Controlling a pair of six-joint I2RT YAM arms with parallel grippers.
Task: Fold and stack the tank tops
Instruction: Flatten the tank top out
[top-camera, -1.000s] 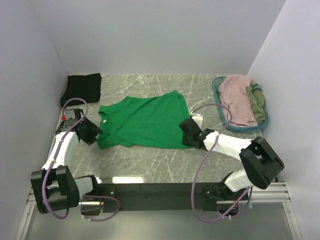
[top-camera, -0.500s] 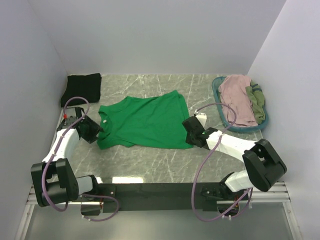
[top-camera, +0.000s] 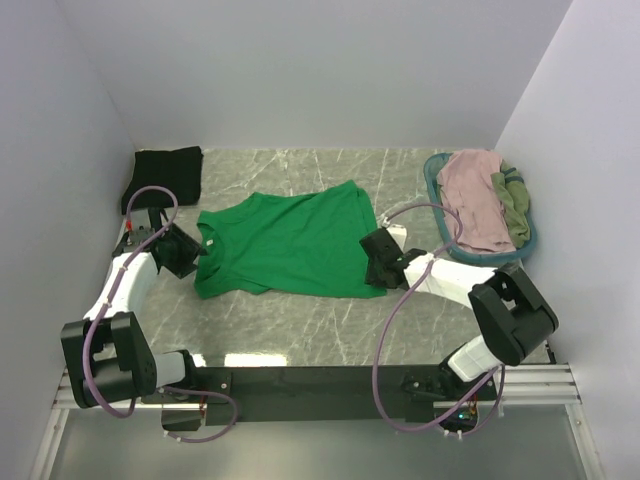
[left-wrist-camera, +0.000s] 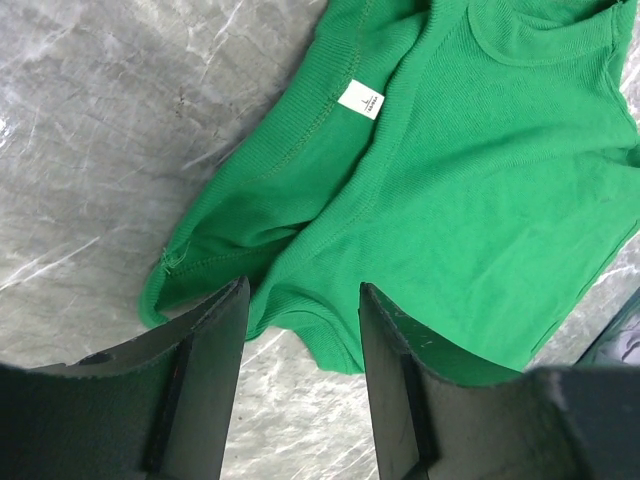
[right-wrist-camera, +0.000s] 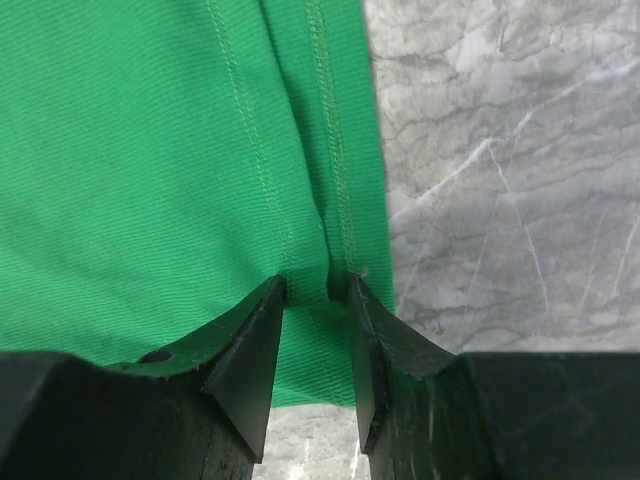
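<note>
We've nudged our right tool (right-wrist-camera: 318, 288) onto the green top (top-camera: 285, 245) hem, grip unclear; left tool (left-wrist-camera: 302, 290) released, fold pending.

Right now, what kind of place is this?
Probably a robot test booth, not a home: plain white walls box in a marble-look table, with a green tank top laid out and a teal basket.
</note>
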